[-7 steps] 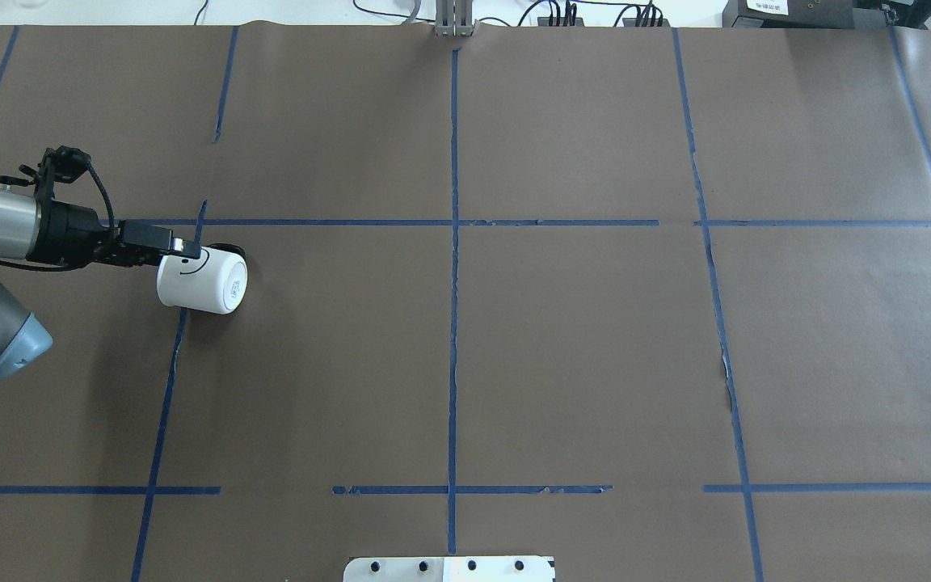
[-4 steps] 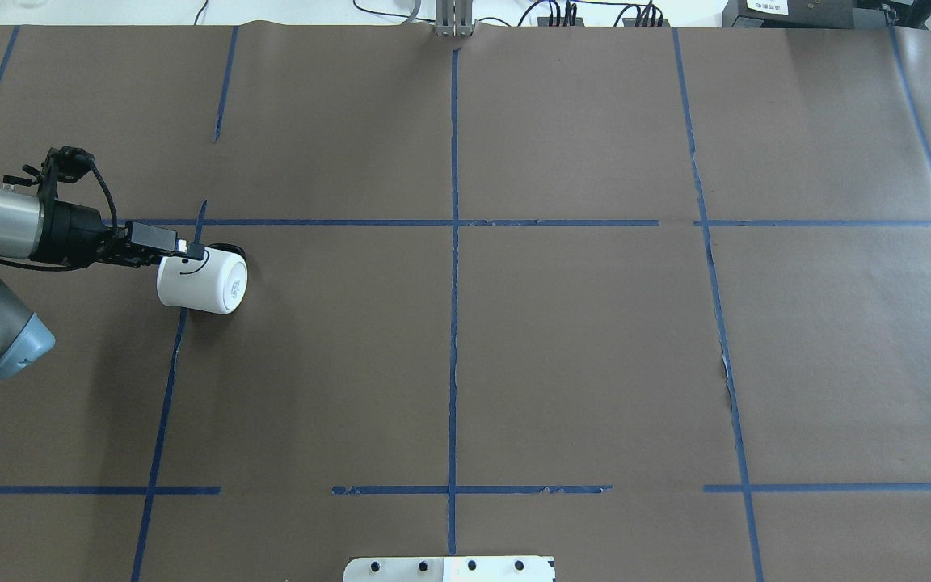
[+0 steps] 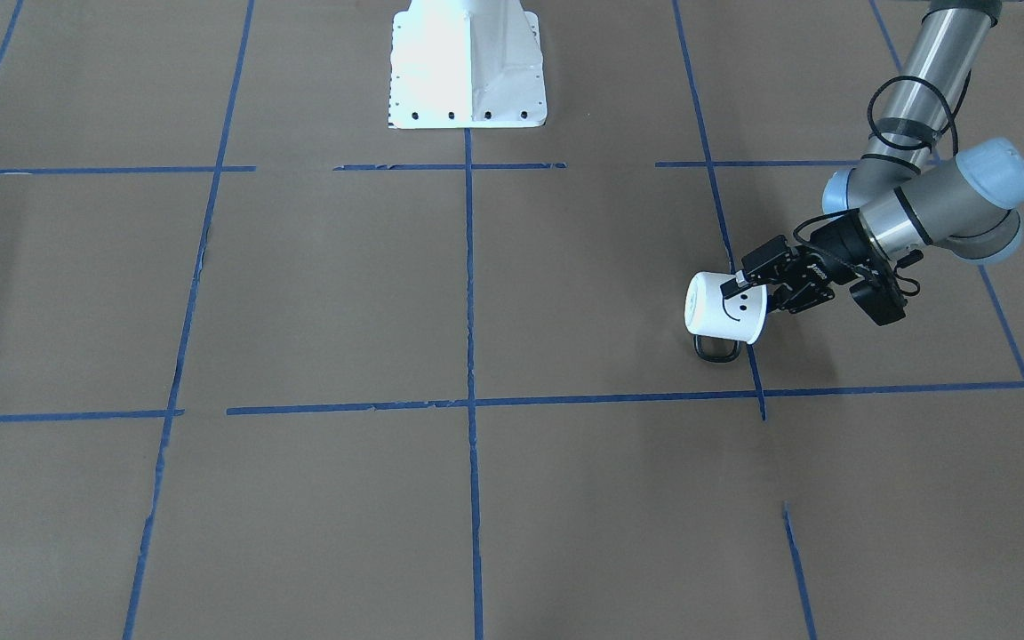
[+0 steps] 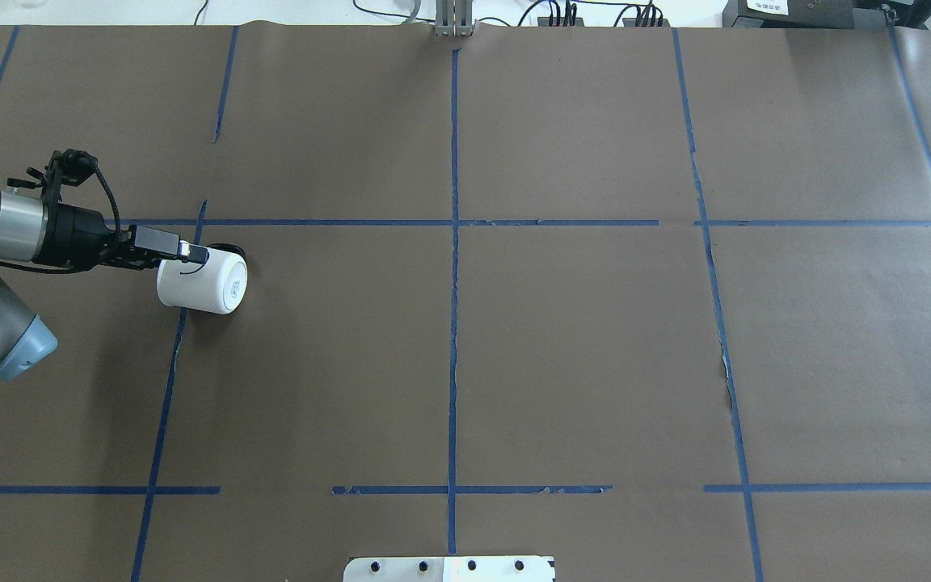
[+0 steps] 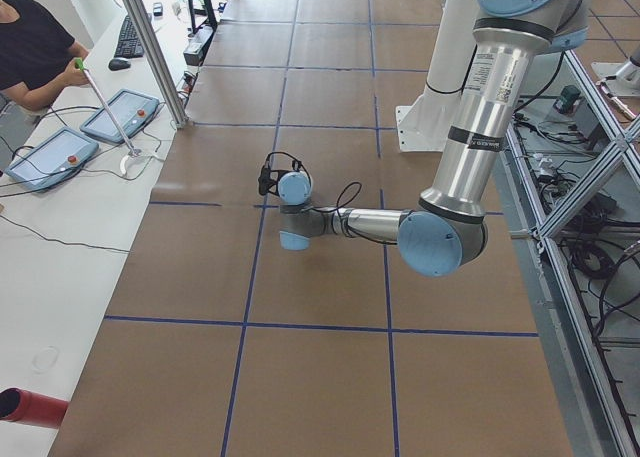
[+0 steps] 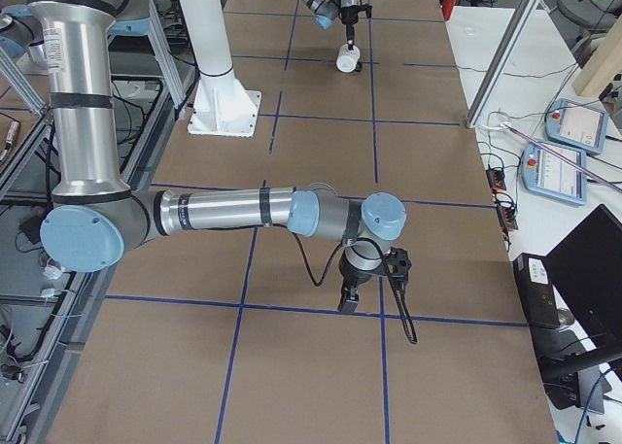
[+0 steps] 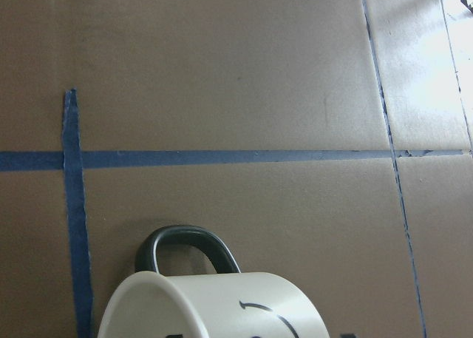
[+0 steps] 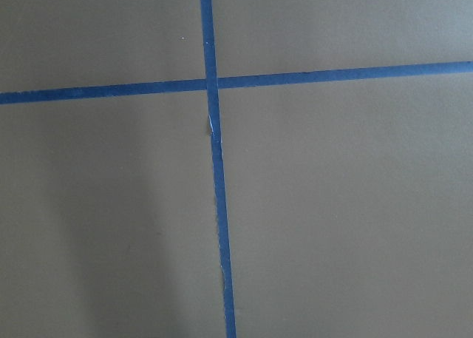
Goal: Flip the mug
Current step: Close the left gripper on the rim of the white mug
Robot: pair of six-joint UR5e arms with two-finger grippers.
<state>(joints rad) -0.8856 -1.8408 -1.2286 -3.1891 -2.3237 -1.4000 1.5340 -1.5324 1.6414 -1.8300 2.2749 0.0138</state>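
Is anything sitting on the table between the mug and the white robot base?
No. In the front-facing view, the stretch from the mug to the robot base holds only bare brown paper crossed by blue tape lines.

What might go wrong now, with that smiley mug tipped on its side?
The left tool is closing to pinch the mug only by its wall near the rim, so it might slip or twist when turned. Its handle sits low by the table and might catch on the paper. If let go, the mug may roll.
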